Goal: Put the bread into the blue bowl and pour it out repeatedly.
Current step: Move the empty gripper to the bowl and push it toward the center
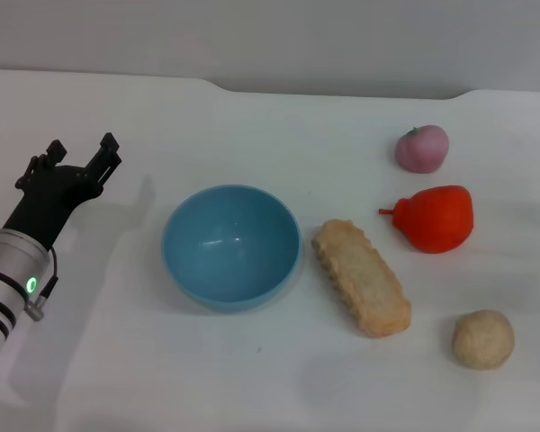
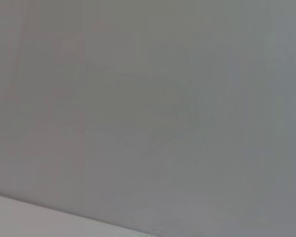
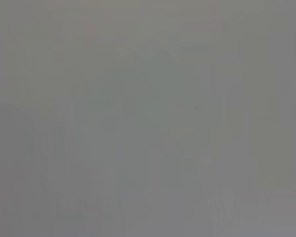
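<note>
The blue bowl (image 1: 231, 245) stands upright and empty in the middle of the white table in the head view. The bread (image 1: 360, 276), a long golden-tan loaf with ridged edges, lies flat on the table just right of the bowl, apart from it. My left gripper (image 1: 81, 153) hovers at the far left, well left of the bowl, its black fingers spread open with nothing between them. The right gripper does not show in any view. Both wrist views show only plain grey.
A pink round fruit (image 1: 422, 148) sits at the back right. A red pepper-like toy (image 1: 435, 218) lies right of the bread. A small beige dough ball (image 1: 483, 338) rests at the front right. The table's far edge (image 1: 252, 90) meets a grey wall.
</note>
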{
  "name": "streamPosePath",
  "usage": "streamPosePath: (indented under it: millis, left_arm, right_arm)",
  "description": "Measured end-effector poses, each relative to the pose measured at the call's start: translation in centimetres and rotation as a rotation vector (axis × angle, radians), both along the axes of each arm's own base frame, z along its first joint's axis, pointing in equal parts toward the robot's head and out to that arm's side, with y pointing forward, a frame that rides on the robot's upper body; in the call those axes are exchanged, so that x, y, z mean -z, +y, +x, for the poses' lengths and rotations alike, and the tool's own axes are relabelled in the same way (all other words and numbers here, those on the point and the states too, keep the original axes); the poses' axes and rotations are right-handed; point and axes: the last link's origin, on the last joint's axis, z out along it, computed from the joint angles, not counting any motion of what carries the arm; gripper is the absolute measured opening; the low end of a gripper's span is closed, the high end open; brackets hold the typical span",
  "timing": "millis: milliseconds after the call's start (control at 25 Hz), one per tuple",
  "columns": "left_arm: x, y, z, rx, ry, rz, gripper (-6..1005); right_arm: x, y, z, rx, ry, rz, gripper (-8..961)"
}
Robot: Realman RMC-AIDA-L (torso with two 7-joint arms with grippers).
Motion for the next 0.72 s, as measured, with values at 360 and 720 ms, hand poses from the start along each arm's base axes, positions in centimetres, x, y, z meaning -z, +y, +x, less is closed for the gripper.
streamPosePath:
  millis: [360,720]
  left_arm:
    - [-0.5,0.3,0.2,0.011,-0.066,0.008,835]
    - [-2.6,2.8,2.5,0.116,-0.160,0.059,833]
  right_arm:
    - [0.4,-0.3,0.1,0.008,0.009,-0.011,681]
    - [0.8,-0.9,0.5,0.023,0.030,-0.021,681]
